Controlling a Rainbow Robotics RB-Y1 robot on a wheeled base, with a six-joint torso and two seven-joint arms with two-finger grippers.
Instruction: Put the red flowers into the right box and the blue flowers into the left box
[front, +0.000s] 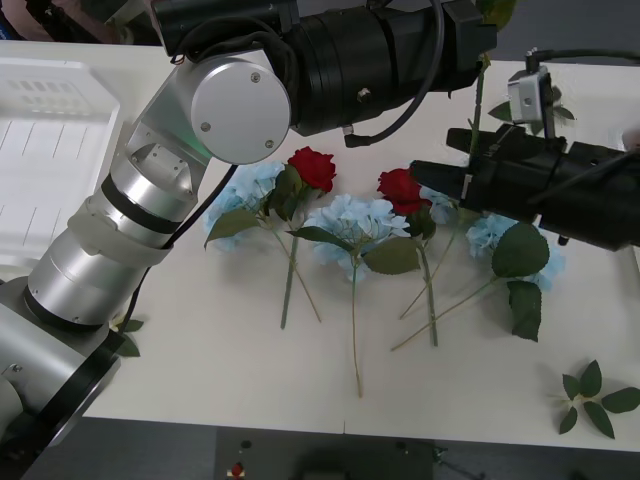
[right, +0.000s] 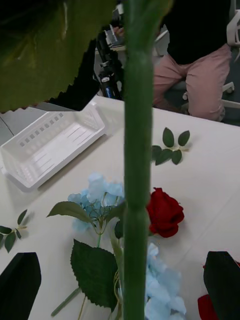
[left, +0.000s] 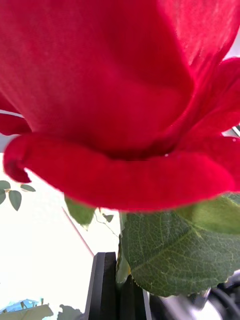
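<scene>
Count of items:

- **Red flowers: three.** Two are lying on the table (front: 200, 380) in the front view, one red flower (front: 312, 166) left of centre and a second red flower (front: 402, 189) right of centre. The third red flower (left: 120, 90) is being held in the air at the far right. Its stem (front: 478, 100) is hanging vertically above the right arm.
- **Blue flowers: at least three.** The left blue flower (front: 248, 188) is lying beside the first rose and the middle blue flower (front: 352, 222) between the two roses. The right blue flower (front: 492, 236) is partly under the right arm. The heads there are overlapping, so the exact count cannot be told.
- **Boxes: two.** The left box (front: 50, 150) is sitting at the far left of the table with nothing in it. The right box is at the right edge, mostly hidden by the right arm.
- **Loose leaf sprigs: three.** One leaf sprig (front: 595, 395) is lying at the near right, and a second leaf sprig (front: 125, 335) is lying beside the left arm. A third leaf sprig is lying at the far right, behind the right gripper.

Grippers:

- The left arm (front: 240, 105) is reaching across the table to the far right. The left gripper (left: 119, 290) is pinching the raised rose just below its bloom, fingers pressed together on stem and leaf.
- The right gripper (front: 447, 166) is hovering above the right-hand flowers. Its black fingers (right: 20, 285) are standing spread wide, with the hanging stem running between them and touching neither finger.
</scene>
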